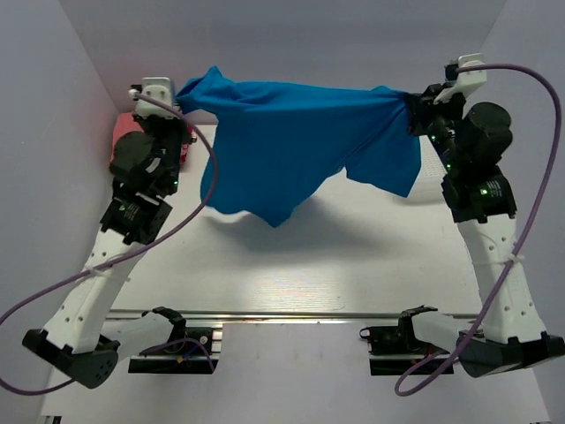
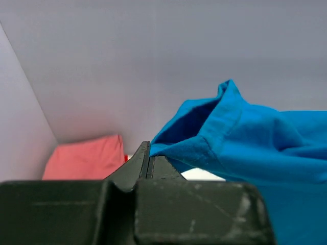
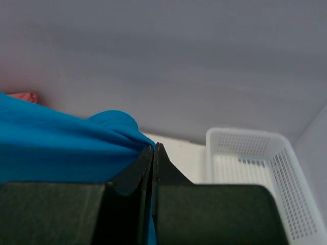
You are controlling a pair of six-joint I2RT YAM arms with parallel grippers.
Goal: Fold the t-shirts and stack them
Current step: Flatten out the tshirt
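Blue t-shirt (image 1: 291,141) stretched (2 corners pinched).

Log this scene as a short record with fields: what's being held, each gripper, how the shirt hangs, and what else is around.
held item: blue t-shirt, unfolded and stretched wide
left gripper: shut on one upper corner of it
right gripper: shut on the opposite upper corner
shirt position: hanging in the air, lower edge seemingly off the table
already folded: salmon-pink shirt, far left corner
other: white mesh basket, far right

Folded pink shirt (image 1: 123,132) mostly hidden behind L arm (image 1: 134,212).
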